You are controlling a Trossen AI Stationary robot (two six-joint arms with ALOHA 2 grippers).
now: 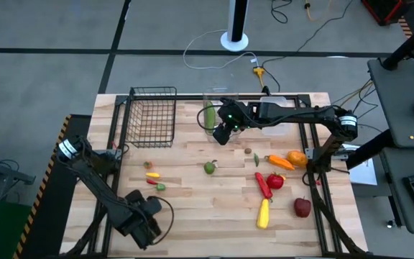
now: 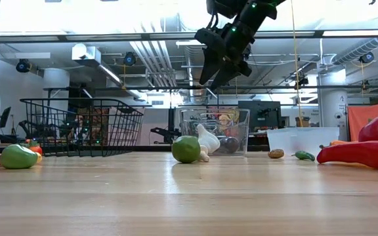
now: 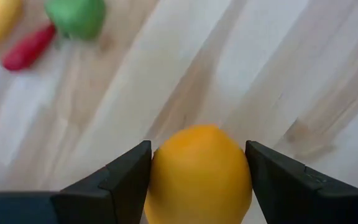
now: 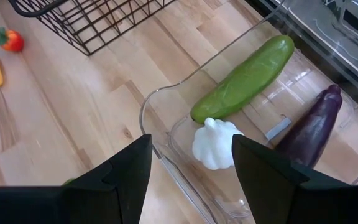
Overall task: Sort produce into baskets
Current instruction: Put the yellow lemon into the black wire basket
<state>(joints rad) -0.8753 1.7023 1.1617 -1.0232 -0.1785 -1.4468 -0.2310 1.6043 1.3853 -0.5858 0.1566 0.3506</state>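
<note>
My left gripper (image 1: 146, 226) is near the table's near left corner, shut on a round orange fruit (image 3: 199, 177), which the gripper hides in the high view. My right gripper (image 4: 191, 155) is open and empty, high above the near end of the taller clear bin (image 1: 208, 101); the low view shows it (image 2: 216, 69) well above the bin (image 2: 238, 115). In that bin lie a green cucumber (image 4: 244, 78), a white garlic (image 4: 215, 143) and a purple eggplant (image 4: 309, 121). The black wire basket (image 1: 152, 115) stands left of the bin. My left gripper pinches the orange fruit between its two fingers, one on each of the fruit's opposite sides (image 3: 161, 177). The fingers (image 3: 126, 177) slant down toward the table. The fruit is clear of the wood.
Loose produce lies on the table: a green round fruit (image 1: 210, 167), small red, yellow and green pieces (image 1: 153, 177) at the left, and orange (image 1: 297, 157), red (image 1: 264, 185) and yellow (image 1: 264, 214) peppers and a red apple (image 1: 302, 207) at the right. A shallow clear bin (image 2: 300, 139) stands far right.
</note>
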